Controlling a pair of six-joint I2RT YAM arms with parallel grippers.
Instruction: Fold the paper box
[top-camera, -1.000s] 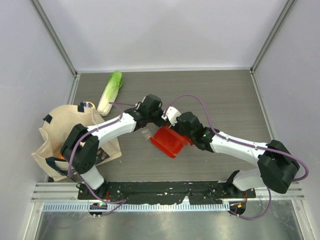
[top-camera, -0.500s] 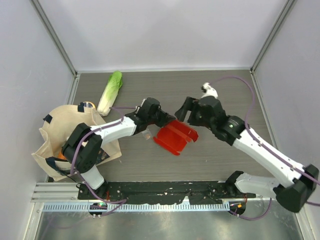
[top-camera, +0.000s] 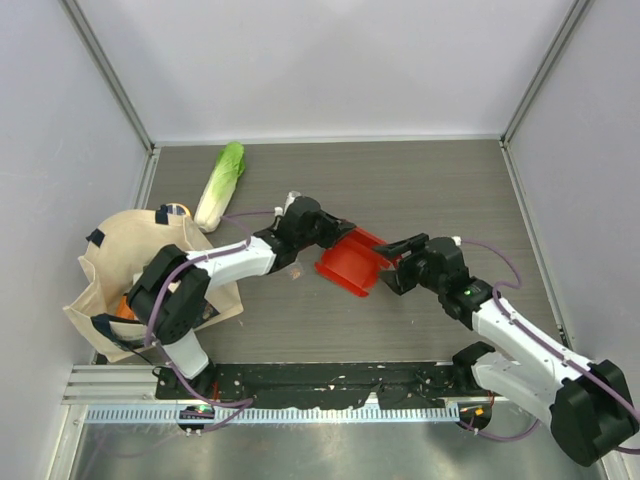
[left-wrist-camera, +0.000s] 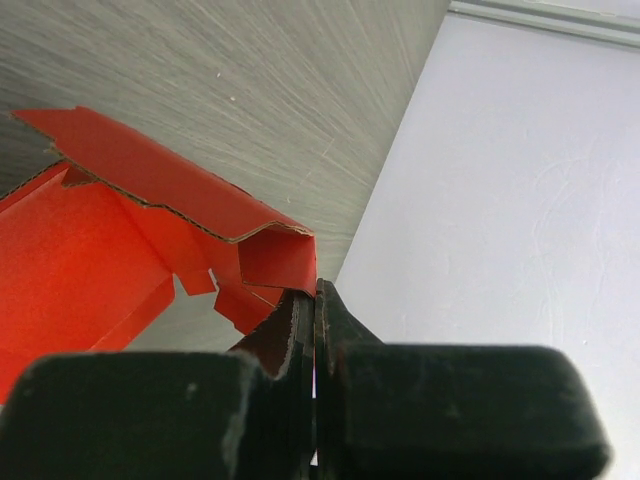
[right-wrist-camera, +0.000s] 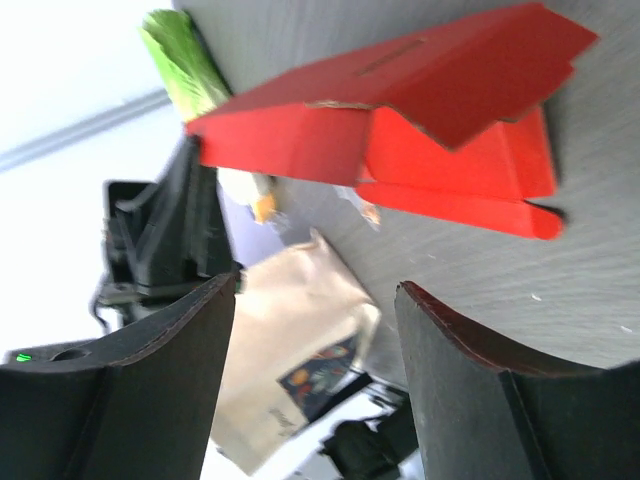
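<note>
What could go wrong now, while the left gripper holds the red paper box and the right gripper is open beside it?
1. The left gripper pinches only one flap corner of the paper box. Such a thin grip may slip, or the flap may tear.
2. The right gripper is open and apart from the box, so the box has only one hold. A push from that side may swing the box around instead of folding a crease.

Grey wood-grain table (top-camera: 450, 190); plain white walls (top-camera: 330, 60).
</note>
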